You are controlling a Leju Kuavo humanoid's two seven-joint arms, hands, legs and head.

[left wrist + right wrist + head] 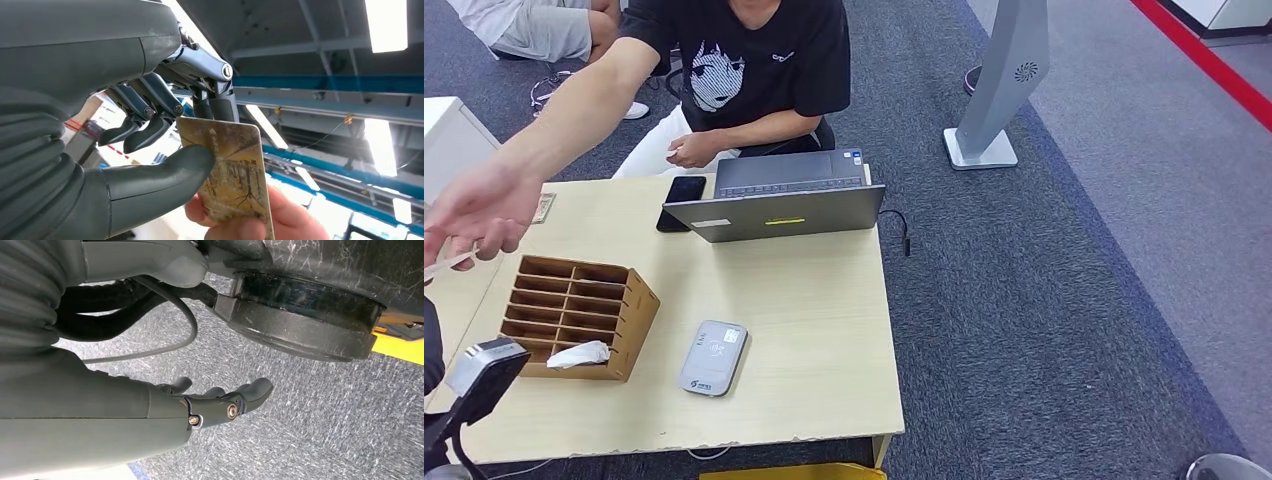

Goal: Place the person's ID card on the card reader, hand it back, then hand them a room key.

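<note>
The left hand (165, 145) pinched the card (235, 175) that the person's hand (260, 222) also held, so it could slip; the right hand (220, 400) hung open.

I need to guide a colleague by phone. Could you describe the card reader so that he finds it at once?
Start from the light wooden table with the grey laptop at its far edge. On the near part, right of the wooden slotted box, lies the card reader: a flat, rounded grey-white pad, the only pale device lying flat there.

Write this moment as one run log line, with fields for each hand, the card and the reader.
left hand: pinches card | person's hand: grips same card | right hand: open, holds nothing | card reader: bare on table
</note>
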